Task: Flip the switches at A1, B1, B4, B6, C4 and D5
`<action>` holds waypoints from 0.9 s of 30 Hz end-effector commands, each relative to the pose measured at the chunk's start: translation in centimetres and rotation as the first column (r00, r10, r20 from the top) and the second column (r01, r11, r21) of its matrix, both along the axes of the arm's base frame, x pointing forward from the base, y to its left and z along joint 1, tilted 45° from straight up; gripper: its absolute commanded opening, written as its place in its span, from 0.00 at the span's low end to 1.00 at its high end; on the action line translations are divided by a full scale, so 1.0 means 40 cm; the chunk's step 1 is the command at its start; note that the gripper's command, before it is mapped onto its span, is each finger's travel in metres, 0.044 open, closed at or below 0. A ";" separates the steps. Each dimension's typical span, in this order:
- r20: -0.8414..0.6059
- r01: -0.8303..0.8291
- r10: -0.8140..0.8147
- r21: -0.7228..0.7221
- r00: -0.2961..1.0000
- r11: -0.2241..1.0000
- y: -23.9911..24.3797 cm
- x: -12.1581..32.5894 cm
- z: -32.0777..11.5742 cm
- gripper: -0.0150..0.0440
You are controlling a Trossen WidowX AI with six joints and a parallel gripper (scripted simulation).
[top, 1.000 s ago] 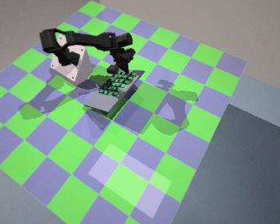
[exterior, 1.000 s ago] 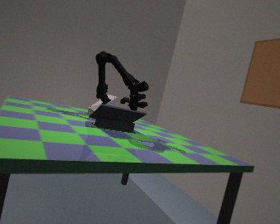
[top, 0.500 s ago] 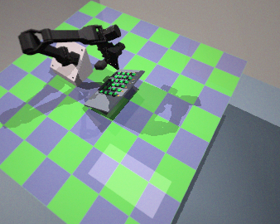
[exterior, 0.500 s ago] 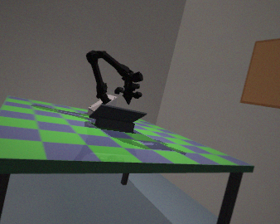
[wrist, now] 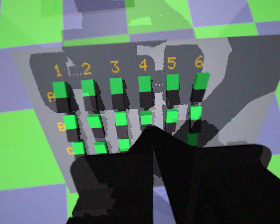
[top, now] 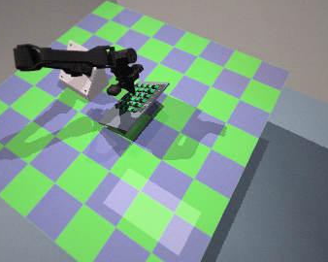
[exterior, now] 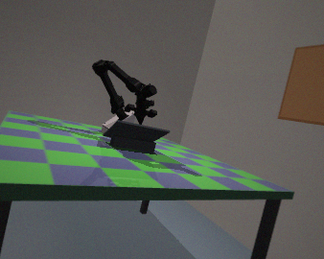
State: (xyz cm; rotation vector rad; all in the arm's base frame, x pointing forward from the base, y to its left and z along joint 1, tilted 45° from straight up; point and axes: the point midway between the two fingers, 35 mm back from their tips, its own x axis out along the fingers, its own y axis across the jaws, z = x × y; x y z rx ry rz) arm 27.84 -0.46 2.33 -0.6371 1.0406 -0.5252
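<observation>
Switches on the panel [wrist: 40, 100] sit at the wrist frame's centre, the panel resting mid-counter [top: 222, 143]. Pressed together and empty, the gripper [wrist: 152, 132] points near B4 [wrist: 146, 119], seemingly the step in hand; next, press its raised end down. Only the wrist view shows labels; the exterior view shows height above the panel.

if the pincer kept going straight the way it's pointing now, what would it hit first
Probably the switch panel around column 4: the shut pincer has its tip just below the B4 switch, over rows B to C. Which switch exactly is unclear, since depth is hard to judge.
</observation>
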 end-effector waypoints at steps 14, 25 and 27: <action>-0.005 -0.008 0.008 0.000 1.000 1.000 -0.036 0.025 -0.038 0.25; -0.005 -0.008 0.008 0.000 1.000 1.000 -0.040 0.028 -0.041 0.25; -0.005 -0.008 0.008 0.000 1.000 1.000 -0.040 0.028 -0.041 0.25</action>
